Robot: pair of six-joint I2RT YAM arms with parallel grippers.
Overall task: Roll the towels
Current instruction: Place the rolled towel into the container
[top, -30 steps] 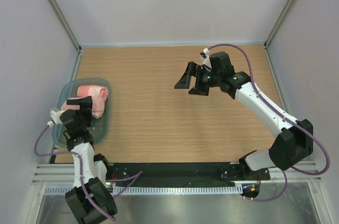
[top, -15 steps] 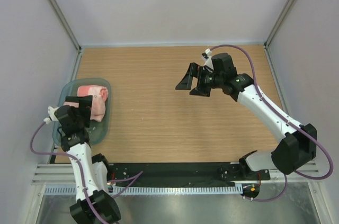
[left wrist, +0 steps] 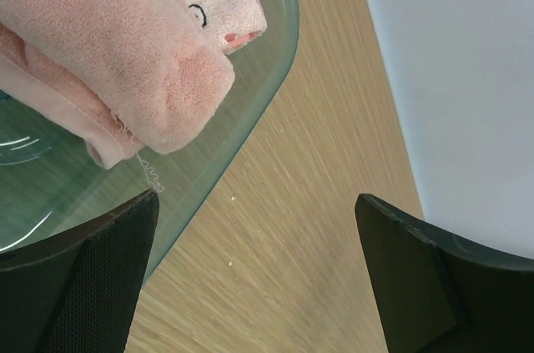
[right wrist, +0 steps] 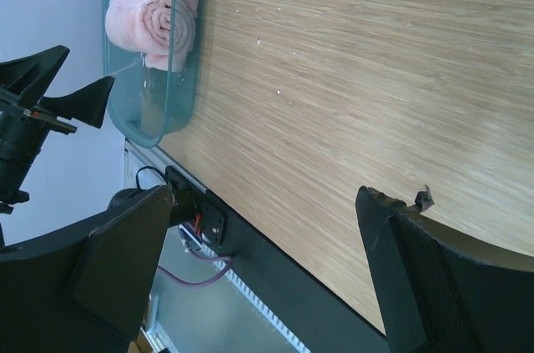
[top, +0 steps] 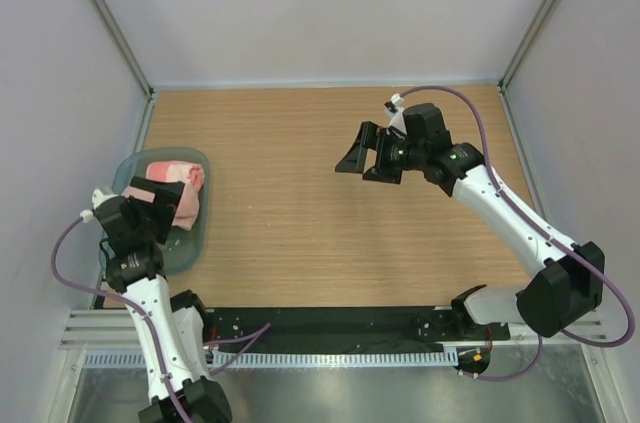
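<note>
Towels point(top: 180, 178) rolled, stacked in tray point(top: 188, 246), table's point(top: 290, 233) L side.
Long axis runs L-R, spiral ends face R. L gripper point(left wrist: 254, 207) over tray edge, jaws wide, empty; R gripper point(top: 358, 168) mid-table, same.

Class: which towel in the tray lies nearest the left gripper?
The plain salmon roll, just ahead of the left gripper; the other towel, showing a paler band with a dark mark, lies behind it.
</note>
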